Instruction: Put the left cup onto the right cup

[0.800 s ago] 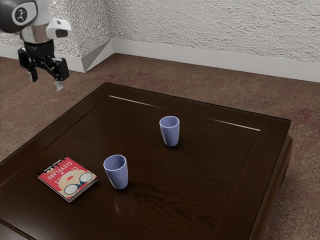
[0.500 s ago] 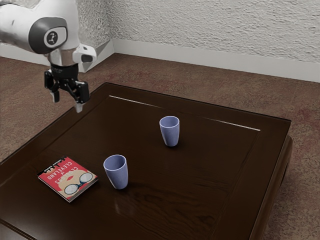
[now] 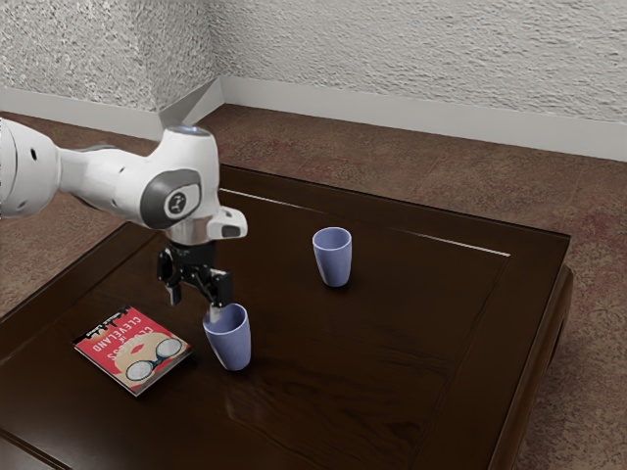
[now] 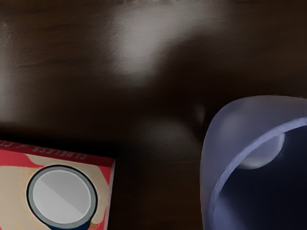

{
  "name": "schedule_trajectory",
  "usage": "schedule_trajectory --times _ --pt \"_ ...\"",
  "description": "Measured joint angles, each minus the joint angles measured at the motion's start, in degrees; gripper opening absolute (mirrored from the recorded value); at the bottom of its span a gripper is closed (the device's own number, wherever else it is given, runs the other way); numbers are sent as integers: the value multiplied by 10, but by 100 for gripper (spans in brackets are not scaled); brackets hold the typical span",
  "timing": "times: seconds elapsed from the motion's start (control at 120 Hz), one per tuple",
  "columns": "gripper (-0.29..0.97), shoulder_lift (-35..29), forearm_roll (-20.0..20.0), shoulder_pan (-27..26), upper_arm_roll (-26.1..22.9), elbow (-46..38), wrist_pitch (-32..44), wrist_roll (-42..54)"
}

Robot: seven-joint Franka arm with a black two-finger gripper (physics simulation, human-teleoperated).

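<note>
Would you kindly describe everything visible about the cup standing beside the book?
The cup is a plain lavender, handleless tumbler, plastic-looking, narrowing toward its base. It stands upright, mouth open, on the dark wooden table, close to the red book but apart from it. The open end effector hangs at its rim; contact cannot be judged.

White caps are printed on the red cover of the book (image 3: 131,350) lying on the tabletop (image 3: 392,333). In the ext. view the bigger line is read as approx. "CLEVELAND"; the smaller line above it can't be made out. In the wrist view a line along the cover's edge is read as prob. "CLUELESS"; the rest is cut off. A small white emblem is seen on the arm (image 3: 176,201), not legible.
</note>
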Motion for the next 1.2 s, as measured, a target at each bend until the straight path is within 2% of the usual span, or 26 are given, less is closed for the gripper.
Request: schedule_trajectory --times 0.3,0.342,0.508,0.683,1.025,1.2 --pt "67 41 -20 6 -11 -3 75 1" --pt "60 44 -20 6 -11 -3 82 1" --pt "19 41 -18 0 -11 -1 100 0" --pt "0 36 -20 -2 -13 0 109 1" --pt "-9 2 -18 -17 -22 4 113 -1" --pt "-10 -10 -11 -23 -46 125 65 -10"
